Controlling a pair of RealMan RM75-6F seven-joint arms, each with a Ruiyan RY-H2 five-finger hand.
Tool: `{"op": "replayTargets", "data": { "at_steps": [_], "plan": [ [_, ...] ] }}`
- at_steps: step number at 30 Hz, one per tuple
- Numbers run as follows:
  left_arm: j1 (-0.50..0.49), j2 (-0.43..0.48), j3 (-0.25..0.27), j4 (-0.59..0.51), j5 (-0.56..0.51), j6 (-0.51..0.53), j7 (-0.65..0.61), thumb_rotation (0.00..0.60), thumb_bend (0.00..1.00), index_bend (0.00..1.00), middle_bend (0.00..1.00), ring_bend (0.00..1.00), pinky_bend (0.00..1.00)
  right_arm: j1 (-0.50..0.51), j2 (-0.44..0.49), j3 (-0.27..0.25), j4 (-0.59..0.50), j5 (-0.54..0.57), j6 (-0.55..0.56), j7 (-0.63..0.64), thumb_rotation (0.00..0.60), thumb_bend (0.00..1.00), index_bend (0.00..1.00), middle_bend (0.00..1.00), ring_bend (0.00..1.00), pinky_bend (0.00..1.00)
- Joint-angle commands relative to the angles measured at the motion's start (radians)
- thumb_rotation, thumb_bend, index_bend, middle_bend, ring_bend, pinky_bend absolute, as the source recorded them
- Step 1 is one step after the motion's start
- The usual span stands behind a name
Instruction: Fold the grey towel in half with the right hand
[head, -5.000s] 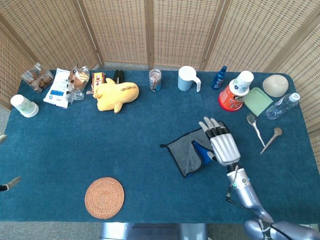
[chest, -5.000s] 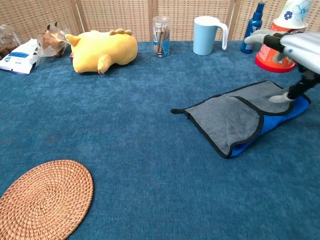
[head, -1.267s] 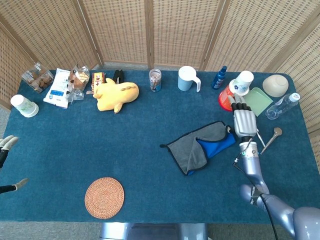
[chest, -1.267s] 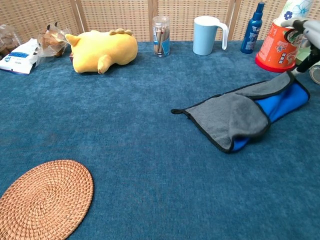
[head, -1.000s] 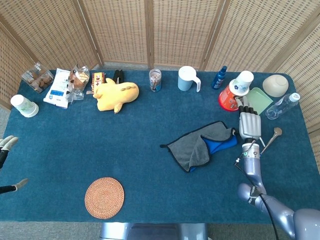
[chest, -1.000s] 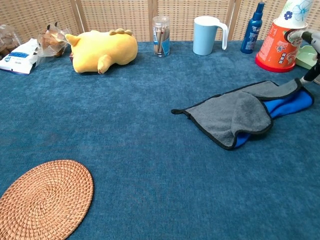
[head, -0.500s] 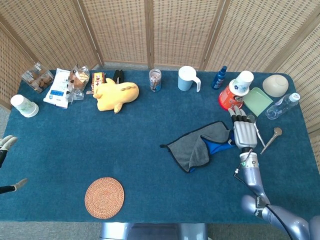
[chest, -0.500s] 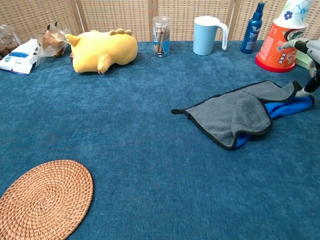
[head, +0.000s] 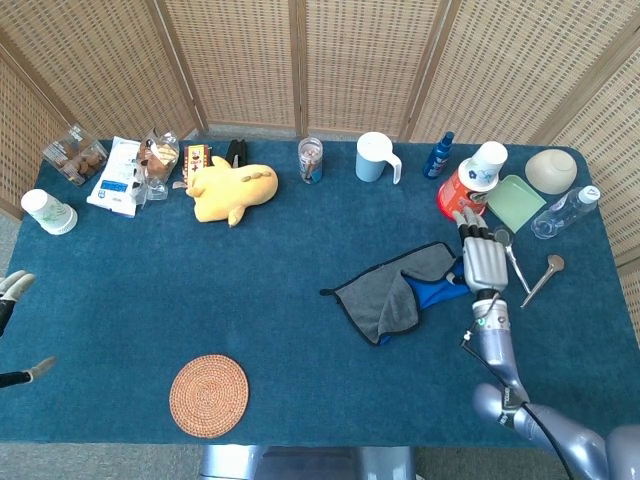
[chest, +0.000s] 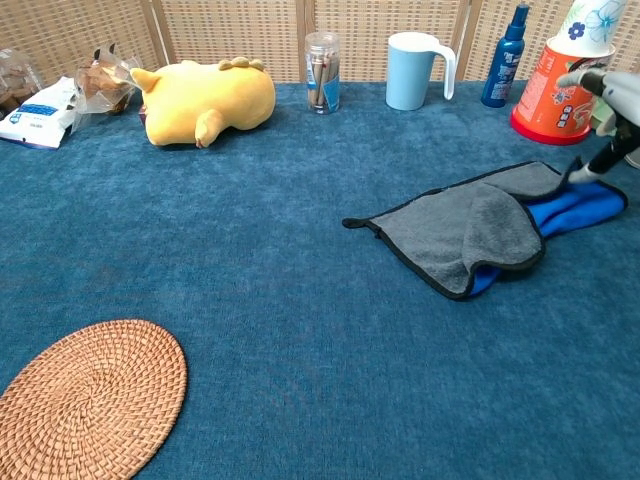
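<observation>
One round woven rattan coaster (head: 208, 395) sits nearest, low in the frame's left, and beyond it there's a wide run of bare dark blue tablecloth (head: 250, 290) to work over. Centre-right lies the grey towel with black trim and a blue underside (head: 385, 296), rumpled, partly lapped over itself, blue showing at its right end. It looks soft and limp, so it should drape and slide rather than hold a crease; the trimmed right edge is the place to grip. Right hand (head: 485, 262) is at that edge, a fingertip (chest: 580, 173) touching cloth, though I cannot tell whether it's pinching. Just behind crowd a red tub (head: 459, 196) and metal spoons (head: 529, 270), so leftward is the safer sweep. Left hand (head: 12, 287) barely peeks in at far left; its grip I cannot make out.
</observation>
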Motion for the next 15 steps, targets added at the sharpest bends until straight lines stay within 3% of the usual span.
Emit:
{"op": "replayTargets", "data": {
  "at_steps": [1, 10, 15],
  "plan": [
    [0.0, 0.0, 0.0, 0.001, -0.001, -0.001, 0.0, 0.6, 0.13, 0.0, 0.0, 0.0, 0.0, 0.025, -0.029, 0.023, 0.057, 0.003, 0.011, 0.028, 0.6, 0.0, 0.0, 0.0, 0.0, 0.31],
    [0.0, -0.001, 0.001, 0.001, 0.003, 0.0, -0.001, 0.6, 0.13, 0.0, 0.0, 0.0, 0.0, 0.024, -0.101, 0.058, 0.132, -0.02, 0.11, 0.144, 0.6, 0.0, 0.0, 0.0, 0.0, 0.3],
    [0.001, 0.0, 0.003, -0.001, 0.006, 0.002, 0.001, 0.6, 0.13, 0.0, 0.0, 0.0, 0.0, 0.025, -0.125, 0.063, 0.131, -0.002, 0.11, 0.129, 0.6, 0.0, 0.0, 0.0, 0.0, 0.29]
  ]
}}
